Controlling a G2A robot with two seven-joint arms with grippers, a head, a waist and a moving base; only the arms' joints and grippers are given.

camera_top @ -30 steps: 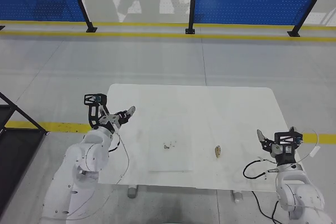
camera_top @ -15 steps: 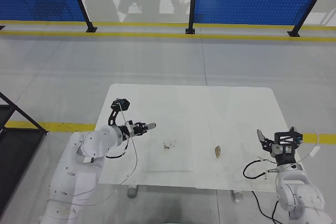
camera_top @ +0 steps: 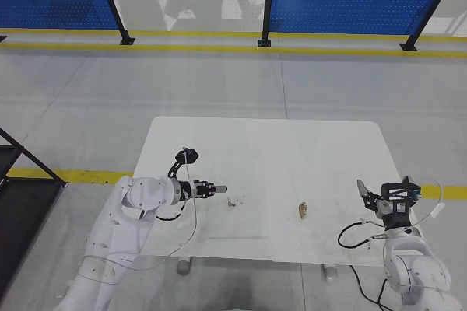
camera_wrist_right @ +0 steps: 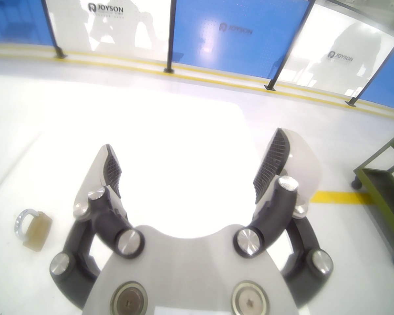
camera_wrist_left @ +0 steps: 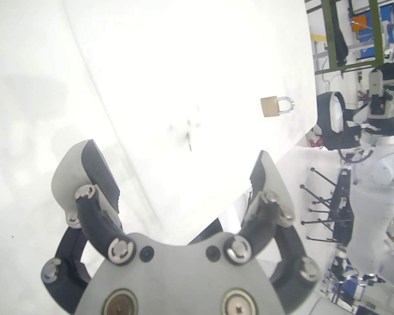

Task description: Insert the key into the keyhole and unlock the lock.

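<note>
Lying between left pincer [camera_top: 220, 188] and lock [camera_top: 302, 208]: the key [camera_top: 232, 204].

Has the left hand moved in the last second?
Yes. The left hand has swung inward from the table's left edge and is now just short of the key.

The key [camera_top: 232, 204] lies on the table [camera_top: 296, 148], left of the padlock [camera_top: 303, 208] and apart from it. The left gripper [camera_top: 218, 188] is just left of the key. The right gripper [camera_wrist_right: 197, 152] is at the table's right edge, well right of the padlock.
</note>
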